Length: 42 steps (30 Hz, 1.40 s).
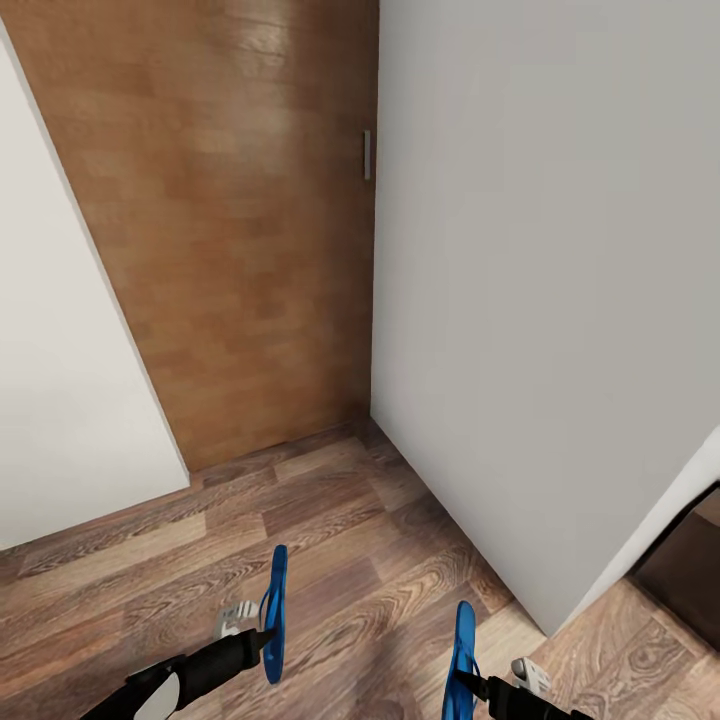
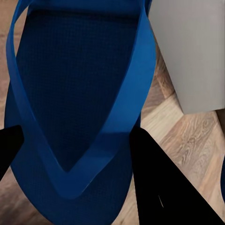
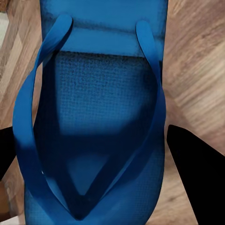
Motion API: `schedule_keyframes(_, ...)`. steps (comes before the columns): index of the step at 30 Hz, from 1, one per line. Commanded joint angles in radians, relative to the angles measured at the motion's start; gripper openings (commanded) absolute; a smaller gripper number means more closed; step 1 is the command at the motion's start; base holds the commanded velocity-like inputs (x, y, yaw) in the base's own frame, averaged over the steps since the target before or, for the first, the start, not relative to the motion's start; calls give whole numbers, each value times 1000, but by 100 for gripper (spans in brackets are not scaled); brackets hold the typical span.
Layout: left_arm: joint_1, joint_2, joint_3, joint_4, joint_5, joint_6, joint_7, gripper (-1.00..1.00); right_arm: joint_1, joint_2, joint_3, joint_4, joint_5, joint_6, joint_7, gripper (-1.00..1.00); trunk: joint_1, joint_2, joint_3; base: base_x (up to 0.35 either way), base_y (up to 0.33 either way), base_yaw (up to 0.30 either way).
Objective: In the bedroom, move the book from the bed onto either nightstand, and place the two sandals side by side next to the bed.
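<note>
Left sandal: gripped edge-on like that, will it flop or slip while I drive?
Probably light: the left sandal is a thin flat sole. The left gripper pinches near one end, so the free length may bend or sway. Its textured footbed likely resists slipping.

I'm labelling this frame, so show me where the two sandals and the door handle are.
Left sandal [image 1: 274,612], head view, middle of its edge-on sole.
Right sandal [image 1: 463,650], head view, middle of its sole.
Door handle [image 1: 366,155], head view, middle of the grey bar at the door's edge.
</note>
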Motion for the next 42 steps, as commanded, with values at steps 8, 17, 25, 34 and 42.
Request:
schedule_keyframes(8,0,0,-4,-1,8,9,-5,-100,0,0,-7,0,-2,11,6,-100,-31,56,24,0,0,0)
schedule_keyframes(17,0,0,-4,-1,8,9,-5,-100,0,0,-7,0,-3,11,6,-100,-65,119,52,0,0,-3)
schedule_keyframes(25,0,0,-3,-1,9,9,-5,-100,0,-1,-7,0,-3,11,6,-100,-85,154,69,0,0,-125)
schedule_keyframes(34,0,0,-3,-1,10,9,-5,-100,0,-1,-7,0,-3,12,6,-100,-85,154,73,0,0,-192)
schedule_keyframes(42,0,0,-4,-1,10,9,-4,-100,0,-1,-7,-1,-3,12,6,-100,-85,154,77,0,0,-195)
